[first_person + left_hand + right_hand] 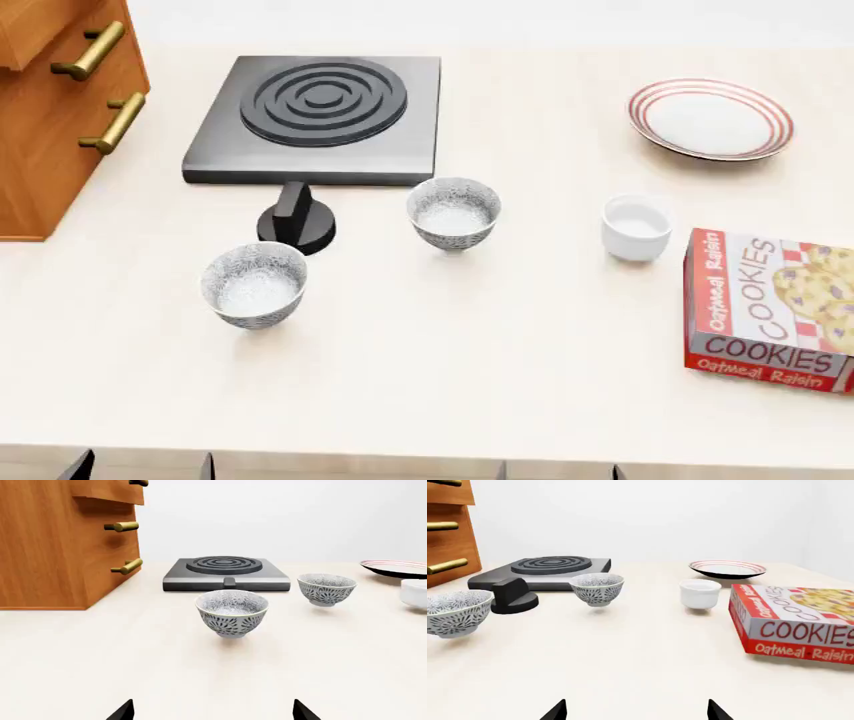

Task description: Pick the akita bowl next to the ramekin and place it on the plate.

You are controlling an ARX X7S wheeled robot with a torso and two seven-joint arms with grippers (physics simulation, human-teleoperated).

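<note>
Two look-alike grey-patterned bowls stand on the pale counter. The akita bowl (454,212) next to the ramekin (635,227) is the middle one, in front of the stove; it also shows as the farther akita bowl (326,588) in the left wrist view and the farther akita bowl (597,588) in the right wrist view. The red-ringed plate (711,118) lies at the far right, behind the ramekin. My left gripper (213,712) and right gripper (636,712) are both open and empty, low at the counter's near edge, well short of every dish.
The second patterned bowl (254,284) stands nearer, to the left. A black knob (296,218) sits between the two bowls, in front of the dark stove (320,115). A cookie box (774,305) lies at the right, near the ramekin. A wooden cabinet (54,100) fills the far left.
</note>
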